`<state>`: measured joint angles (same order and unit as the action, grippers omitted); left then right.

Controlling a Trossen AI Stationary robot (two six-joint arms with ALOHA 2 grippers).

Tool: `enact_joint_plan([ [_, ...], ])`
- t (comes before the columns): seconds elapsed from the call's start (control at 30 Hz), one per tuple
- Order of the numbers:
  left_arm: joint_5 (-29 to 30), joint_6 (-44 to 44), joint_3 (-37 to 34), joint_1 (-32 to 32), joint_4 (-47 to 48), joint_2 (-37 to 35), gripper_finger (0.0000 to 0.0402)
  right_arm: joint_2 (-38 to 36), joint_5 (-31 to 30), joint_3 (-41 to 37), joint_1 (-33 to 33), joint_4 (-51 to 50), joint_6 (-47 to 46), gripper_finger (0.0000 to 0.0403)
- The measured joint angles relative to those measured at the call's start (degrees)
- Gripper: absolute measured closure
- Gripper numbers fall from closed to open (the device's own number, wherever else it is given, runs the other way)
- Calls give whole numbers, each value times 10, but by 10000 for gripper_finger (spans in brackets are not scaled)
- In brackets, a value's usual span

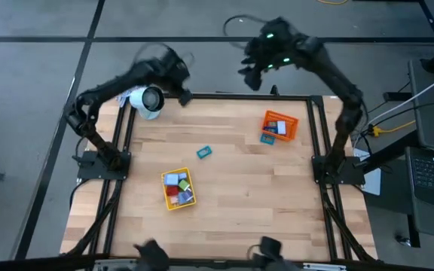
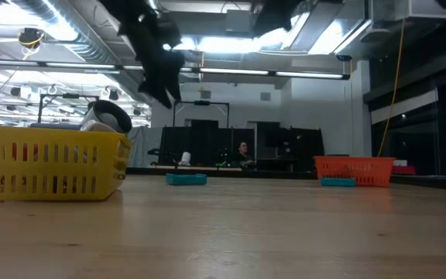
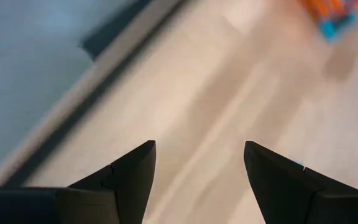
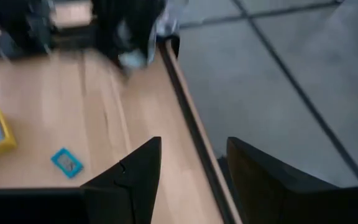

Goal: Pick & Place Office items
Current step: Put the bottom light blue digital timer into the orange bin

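Note:
A loose teal piece [image 1: 204, 152] lies flat on the wood mid-table; it also shows in the low view [image 2: 186, 179] and the right wrist view [image 4: 67, 163]. A blue piece [image 1: 267, 139] lies against the near side of the orange tray [image 1: 291, 129]. More small pieces lie in that tray and in the yellow tray [image 1: 166, 197]. My left gripper [image 1: 181, 89] hangs open and empty above the table's far edge [image 3: 197, 146]. My right gripper [image 1: 253, 74] is open and empty, high beyond the far edge [image 4: 194, 142].
A white round device [image 1: 148, 102] sits at the table's far left corner, close under my left arm. A dark frame rail [image 1: 232, 96] runs along the far edge. Bare wood lies between the two trays and toward the near edge. A person [image 2: 243, 150] is far off in the room.

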<state>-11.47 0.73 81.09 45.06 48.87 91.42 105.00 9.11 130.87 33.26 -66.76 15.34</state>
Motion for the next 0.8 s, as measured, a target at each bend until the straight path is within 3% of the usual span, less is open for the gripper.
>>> enact_joint_plan([
  [0.13,36,-8,-76,-91,-73,0,162,-37,4,0,7,10,-16,215],
  [0.3,27,-79,-120,-164,-148,11,156,-49,10,0,8,27,-30,215],
  [0.5,6,-149,-122,-202,-139,66,127,-48,10,0,6,29,-37,215],
  [0.8,47,-156,-122,-261,-120,115,114,-46,10,0,5,19,-59,215],
])
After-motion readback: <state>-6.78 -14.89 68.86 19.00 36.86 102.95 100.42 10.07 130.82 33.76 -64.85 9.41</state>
